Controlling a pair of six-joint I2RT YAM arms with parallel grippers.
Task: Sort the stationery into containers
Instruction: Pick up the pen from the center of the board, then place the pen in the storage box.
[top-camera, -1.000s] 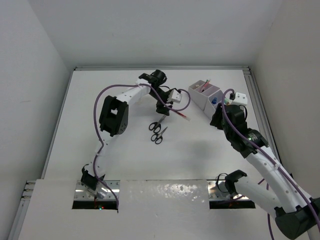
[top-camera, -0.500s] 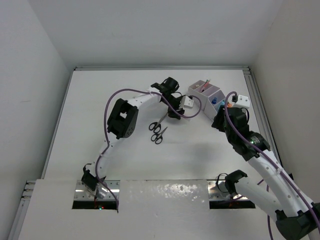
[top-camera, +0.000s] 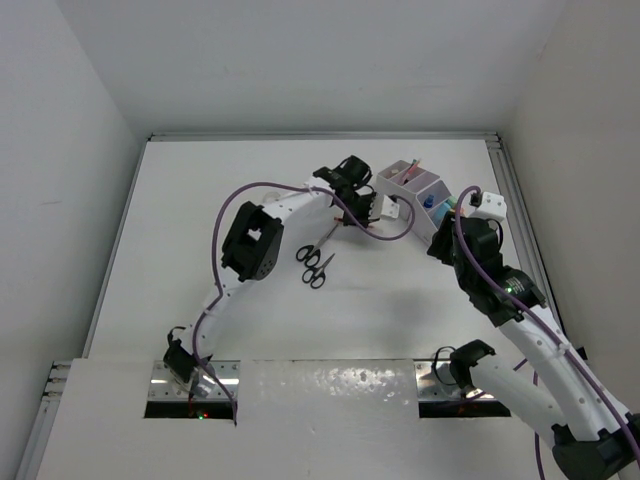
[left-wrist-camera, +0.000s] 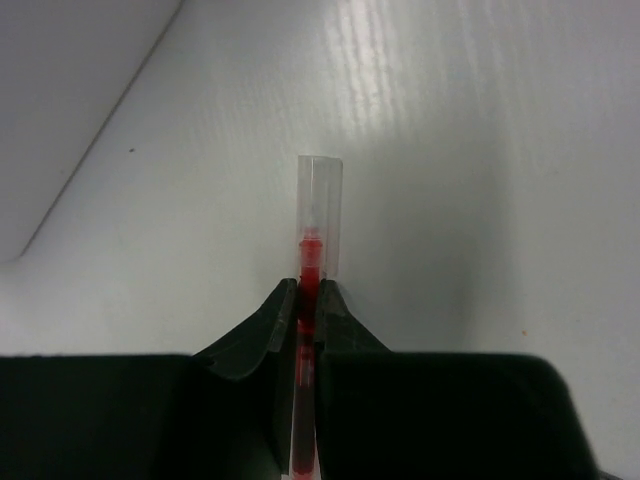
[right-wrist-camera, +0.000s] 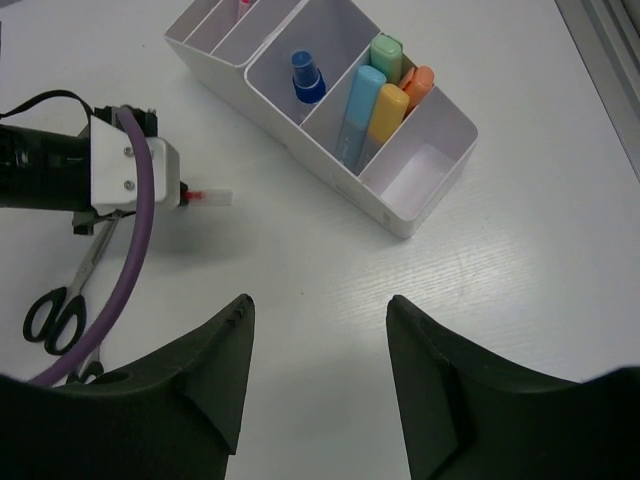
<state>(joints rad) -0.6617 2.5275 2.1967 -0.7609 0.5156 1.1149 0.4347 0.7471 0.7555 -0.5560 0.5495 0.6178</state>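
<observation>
My left gripper (left-wrist-camera: 310, 300) is shut on a thin red pen (left-wrist-camera: 312, 250), whose clear capped end sticks out past the fingertips, low over the table. In the top view this gripper (top-camera: 365, 216) sits just left of the white organiser (top-camera: 415, 190). The right wrist view shows the pen tip (right-wrist-camera: 210, 196) pointing towards the organiser (right-wrist-camera: 420, 215). The organiser holds a blue-capped bottle (right-wrist-camera: 305, 75) and pastel highlighter pens (right-wrist-camera: 385, 110). Two black-handled scissors (top-camera: 318, 262) lie on the table left of centre. My right gripper (right-wrist-camera: 320, 330) hangs open and empty above the table in front of the organiser.
The left arm's purple cable (right-wrist-camera: 125, 270) loops across the scissors (right-wrist-camera: 70, 290) in the right wrist view. A metal rail (right-wrist-camera: 600, 60) runs along the table's right edge. Walls close the table in at the back and both sides.
My left gripper has moved right towards the organiser and closed on the red pen that lay on the table. The right arm has shifted slightly up and right.
</observation>
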